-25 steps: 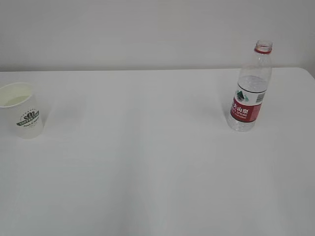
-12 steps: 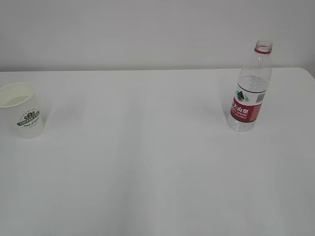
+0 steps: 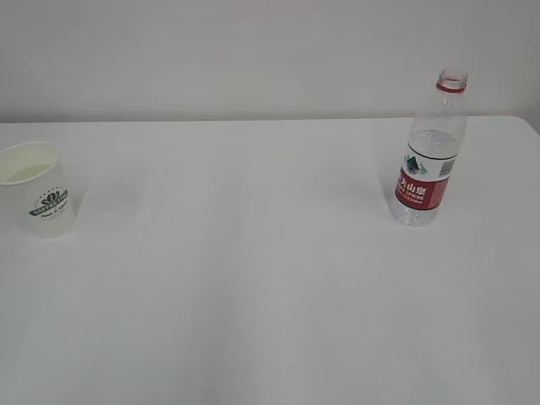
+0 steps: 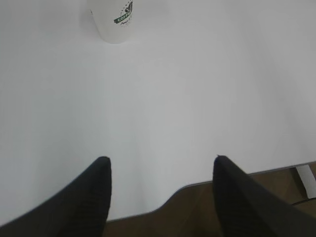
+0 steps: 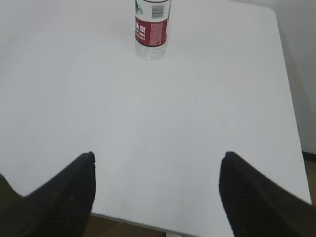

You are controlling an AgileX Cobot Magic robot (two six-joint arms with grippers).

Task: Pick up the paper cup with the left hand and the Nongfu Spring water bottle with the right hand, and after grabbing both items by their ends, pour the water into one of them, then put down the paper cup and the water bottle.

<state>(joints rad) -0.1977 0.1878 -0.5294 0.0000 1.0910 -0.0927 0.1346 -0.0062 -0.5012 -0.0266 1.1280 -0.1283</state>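
Two things stand on the white table (image 3: 270, 278): the cup (image 3: 38, 187) and the bottle (image 3: 430, 152), both upright and well apart. Taking the bottle as the landmark, the cup sits far to its left in the exterior view, close to that view's left edge and slightly nearer the camera. The bottle stands toward the table's far right, uncapped, with a red neck ring, a red label and a green-white band above it. The cup's green logo faces the camera, and its cream inside shows at the open rim.

Neither gripper appears in the exterior view. From the left wrist, the left hand (image 4: 160, 163) hangs over the table's near edge with its jaws spread wide and nothing between them; the cup (image 4: 112, 19) is well ahead of it, toward the top left of that view. From the right wrist, the right hand (image 5: 157, 160) also has its jaws wide apart and empty, over the near part of the table, with the bottle (image 5: 152, 29) well ahead and roughly in line with the gap.
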